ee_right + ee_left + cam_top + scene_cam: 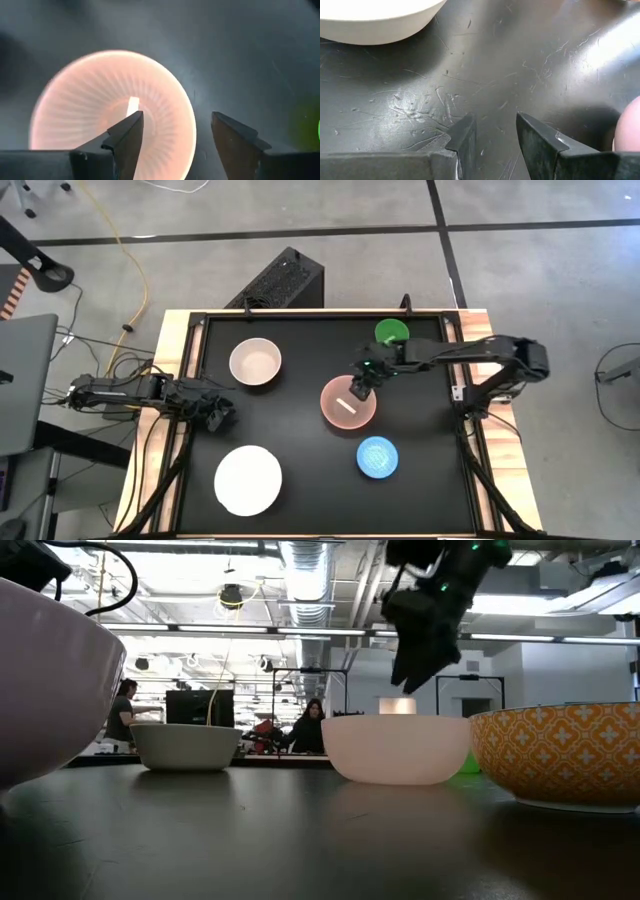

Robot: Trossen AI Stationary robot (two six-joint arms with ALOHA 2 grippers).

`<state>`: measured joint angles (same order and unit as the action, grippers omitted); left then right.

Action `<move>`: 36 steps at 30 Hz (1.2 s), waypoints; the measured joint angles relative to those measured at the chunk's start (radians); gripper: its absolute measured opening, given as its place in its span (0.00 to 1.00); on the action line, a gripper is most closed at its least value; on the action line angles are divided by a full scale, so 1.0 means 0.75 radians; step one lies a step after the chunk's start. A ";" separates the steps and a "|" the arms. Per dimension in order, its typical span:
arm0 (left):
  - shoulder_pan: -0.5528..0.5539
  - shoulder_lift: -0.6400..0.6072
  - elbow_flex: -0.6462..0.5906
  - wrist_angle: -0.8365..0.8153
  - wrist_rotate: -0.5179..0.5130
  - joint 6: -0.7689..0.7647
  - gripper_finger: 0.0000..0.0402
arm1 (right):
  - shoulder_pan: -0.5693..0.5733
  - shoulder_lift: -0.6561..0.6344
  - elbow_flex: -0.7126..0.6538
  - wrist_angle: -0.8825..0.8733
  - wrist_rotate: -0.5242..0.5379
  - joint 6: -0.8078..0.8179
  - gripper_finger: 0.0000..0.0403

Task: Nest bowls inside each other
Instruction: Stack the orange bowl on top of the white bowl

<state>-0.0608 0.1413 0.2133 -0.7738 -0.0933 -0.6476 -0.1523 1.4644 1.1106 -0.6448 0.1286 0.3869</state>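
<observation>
Right hand [358, 390] apart above pink bowl [348, 404]; scuffed black table [300, 430]; two people, blurry, behind.

No readable text, labels, brands or numbers on bowls, table or arms.

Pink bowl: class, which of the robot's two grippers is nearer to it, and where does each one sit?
Right. The right gripper hangs open just above the pink bowl, over its rim. The left gripper waits apart near the table's left edge.
</observation>
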 joint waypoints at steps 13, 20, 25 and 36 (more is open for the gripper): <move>0.000 0.000 0.000 0.000 0.000 0.000 0.32 | -0.089 0.215 0.007 -0.081 -0.016 -0.075 0.63; 0.000 0.000 0.000 0.000 0.000 0.000 0.32 | -0.089 0.279 -0.009 -0.045 -0.069 -0.073 0.62; -0.001 0.000 0.000 0.000 0.000 0.000 0.32 | -0.089 0.339 -0.010 -0.039 -0.071 -0.073 0.49; 0.000 0.000 0.000 0.000 0.000 0.000 0.32 | -0.045 0.226 0.016 -0.060 -0.087 0.068 0.05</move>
<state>-0.0610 0.1413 0.2131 -0.7738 -0.0931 -0.6477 -0.1859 1.6336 1.1223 -0.6894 0.0634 0.4383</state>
